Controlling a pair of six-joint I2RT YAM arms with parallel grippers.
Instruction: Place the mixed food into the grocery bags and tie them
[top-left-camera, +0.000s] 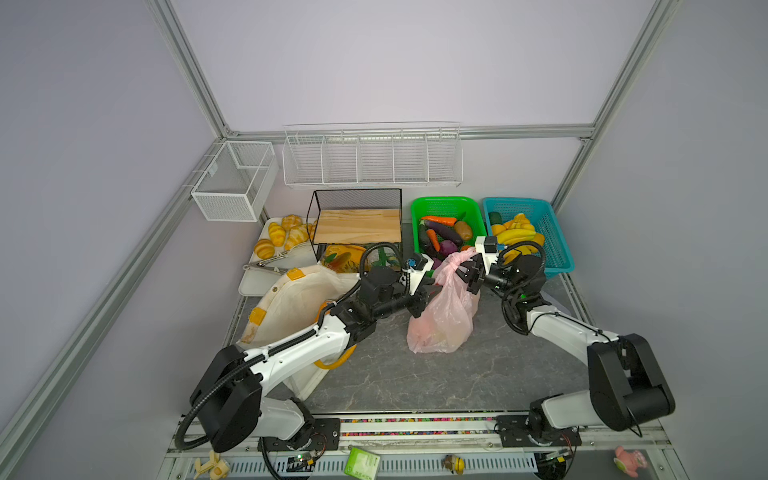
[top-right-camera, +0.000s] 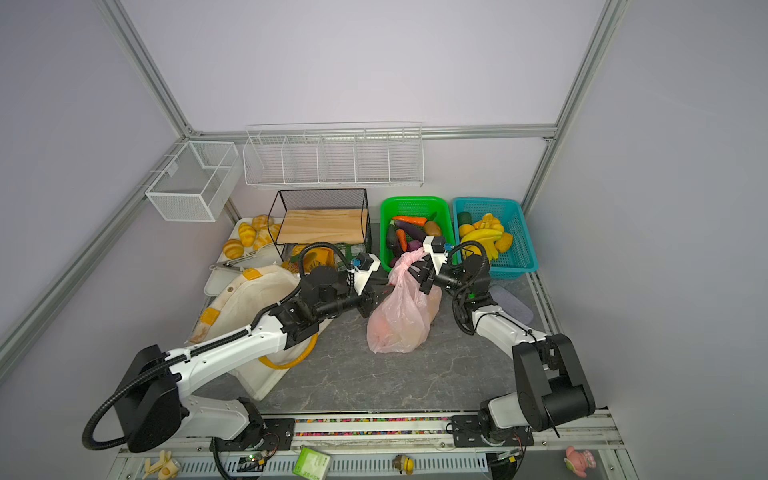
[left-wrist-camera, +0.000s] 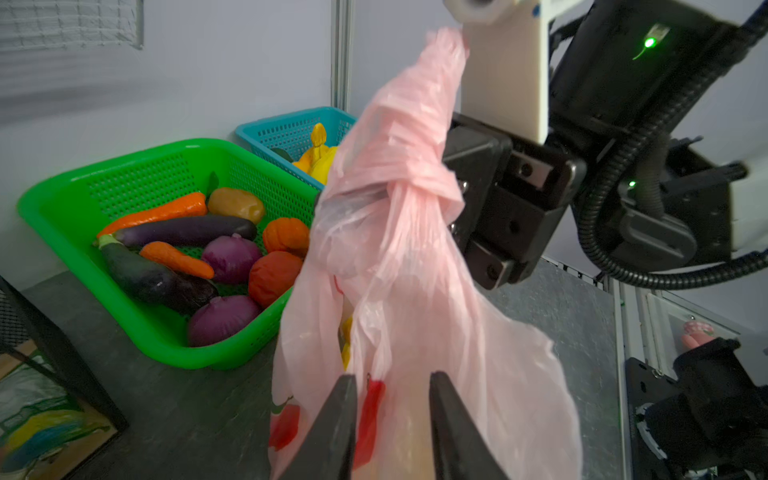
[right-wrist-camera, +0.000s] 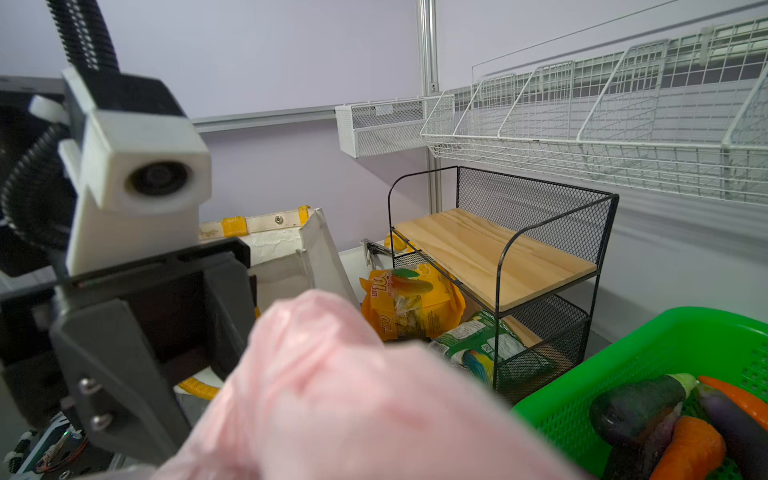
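Two claws work one bag here. Our left gripper (left-wrist-camera: 392, 380) has its fingers a narrow gap apart, low against the side of the pink bag (top-left-camera: 442, 320). Film fills that gap, and we cannot tell whether they pinch it or only bracket it. Our right gripper (top-left-camera: 464, 269) is clamped on the twisted top of the bag, just beyond the knot (left-wrist-camera: 415, 183), which already looks formed but loose. We judge the step to be cinching that knot. To do it well, we first make sure the left fingers truly have a fold of film, then draw the right claw away along the line of the twist while the left holds the body down. The film is thin, so a slow, even pull suits it better than a jerk. The bag stands on the table (top-left-camera: 415, 374) just in front of the green basket (left-wrist-camera: 145, 174), with food showing only as dim orange and yellow shapes inside. A pull aimed upward could tip it that way. The canvas tote (top-left-camera: 291, 307) slumps under our left arm, untied.
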